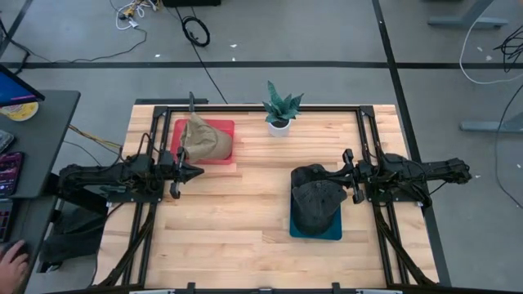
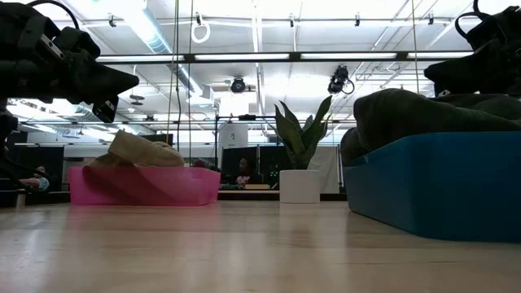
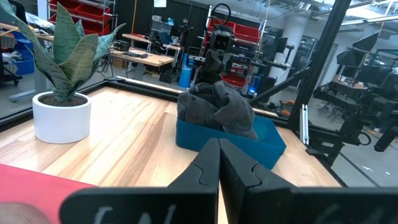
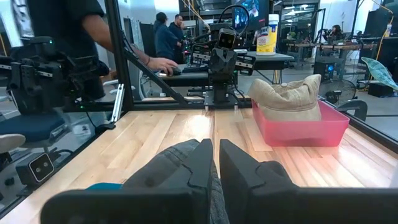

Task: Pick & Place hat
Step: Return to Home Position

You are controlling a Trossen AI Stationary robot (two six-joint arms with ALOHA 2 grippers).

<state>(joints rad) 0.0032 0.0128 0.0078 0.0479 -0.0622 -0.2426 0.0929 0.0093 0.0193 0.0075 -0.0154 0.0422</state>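
Left end effector (image 1: pixel 196 171): fingers pressed together, empty, raised off the bench (image 1: pixel 245 212), just beside the front edge of the pink bin (image 1: pixel 222 129). In the left wrist view the fingers (image 3: pixel 205 168) meet with no gap.

Right end effector (image 1: pixel 337 173): fingers nearly touching with only a thin slit between them, empty, held above the right edge of the black cap (image 1: pixel 317 200). The right wrist view shows the fingers (image 4: pixel 239 165) with dark cap fabric just under them.

Brown cap (image 1: pixel 204 139) lies heaped inside the pink bin at back left of the bench and pokes above its rim in the low view (image 2: pixel 142 150). Cannot tell how many caps are in the heap.

The black cap sits crumpled in the blue bin (image 1: pixel 327 233) at front right, bulging over its rim.

Potted plant (image 1: pixel 280 110), in a white pot, stands upright at back centre between the bins, apart from both.

A person's hand (image 1: pixel 12 257) shows at a desk off the bench's left side.
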